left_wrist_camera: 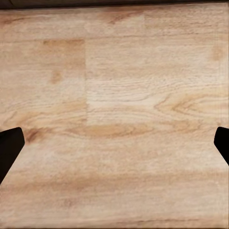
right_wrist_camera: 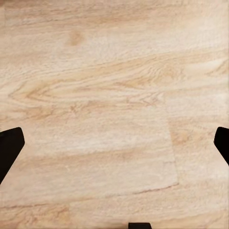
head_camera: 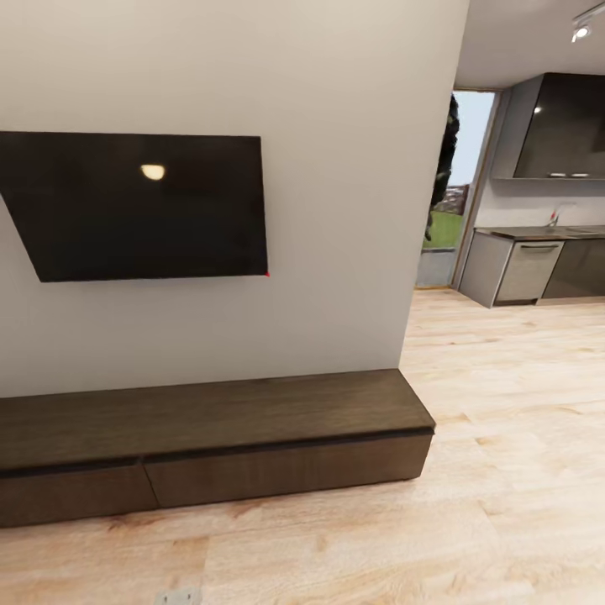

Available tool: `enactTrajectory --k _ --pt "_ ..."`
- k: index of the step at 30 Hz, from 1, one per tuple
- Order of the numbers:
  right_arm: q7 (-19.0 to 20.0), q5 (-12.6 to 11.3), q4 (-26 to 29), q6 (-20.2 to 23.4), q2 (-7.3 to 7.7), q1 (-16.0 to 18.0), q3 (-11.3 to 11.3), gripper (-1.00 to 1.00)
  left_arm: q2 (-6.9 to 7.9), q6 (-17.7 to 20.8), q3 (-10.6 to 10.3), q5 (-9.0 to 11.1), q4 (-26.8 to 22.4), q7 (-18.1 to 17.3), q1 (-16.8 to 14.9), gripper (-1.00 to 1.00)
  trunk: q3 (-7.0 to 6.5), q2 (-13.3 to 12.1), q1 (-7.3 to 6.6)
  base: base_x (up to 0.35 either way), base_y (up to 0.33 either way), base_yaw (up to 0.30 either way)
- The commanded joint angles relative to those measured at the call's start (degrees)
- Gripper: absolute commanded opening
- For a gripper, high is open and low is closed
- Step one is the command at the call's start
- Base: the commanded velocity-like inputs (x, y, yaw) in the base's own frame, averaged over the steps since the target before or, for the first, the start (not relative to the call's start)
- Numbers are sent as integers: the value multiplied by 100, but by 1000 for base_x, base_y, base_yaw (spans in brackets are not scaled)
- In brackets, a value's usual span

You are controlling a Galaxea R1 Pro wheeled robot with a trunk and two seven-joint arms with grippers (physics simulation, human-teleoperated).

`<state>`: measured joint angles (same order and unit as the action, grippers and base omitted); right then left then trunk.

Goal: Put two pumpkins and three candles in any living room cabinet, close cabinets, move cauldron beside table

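Note:
The long, low dark-brown cabinet (head_camera: pixel 210 437) runs along the foot of the white wall, with its plain drawer fronts shut. It ends at the wall's corner on the right. My left gripper (left_wrist_camera: pixel 114 148) is open over bare wood floor, its black fingertips (left_wrist_camera: pixel 9 148) wide apart with nothing between them. My right gripper (right_wrist_camera: pixel 114 148) is open in the same way above the planks. The pumpkins, candles, cauldron and table are out of view.
A black wall-mounted TV (head_camera: pixel 139 206) hangs above the cabinet. Light wood plank floor (head_camera: pixel 504 403) stretches to the right toward a kitchen with grey counters (head_camera: pixel 529 265) and dark cupboards (head_camera: pixel 563 126). A doorway (head_camera: pixel 454 193) opens beside the wall's corner.

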<state>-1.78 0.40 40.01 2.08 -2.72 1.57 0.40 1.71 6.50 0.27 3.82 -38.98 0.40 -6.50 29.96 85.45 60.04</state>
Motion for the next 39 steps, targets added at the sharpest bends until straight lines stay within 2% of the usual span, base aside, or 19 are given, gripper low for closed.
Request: enactTrajectory --k 1,20,26,39 --pt "-17 4 8 21 -1 1 4 100 -1 14 -1 35 5 6 -1 100 6 3 0 32 34 0" --pt "-8 4 -60 20 -1 1 9 100 -13 -165 4 48 31 11 1 100 6 3 0 38 29 0" --pt "2 4 -71 20 -1 1 7 100 -13 -313 -8 53 31 4 -1 100 114 244 132 0 0 0" --pt "23 4 -72 13 -1 1 8 100 -11 -333 -10 57 31 4 -1 100 347 765 418 0 0 0"
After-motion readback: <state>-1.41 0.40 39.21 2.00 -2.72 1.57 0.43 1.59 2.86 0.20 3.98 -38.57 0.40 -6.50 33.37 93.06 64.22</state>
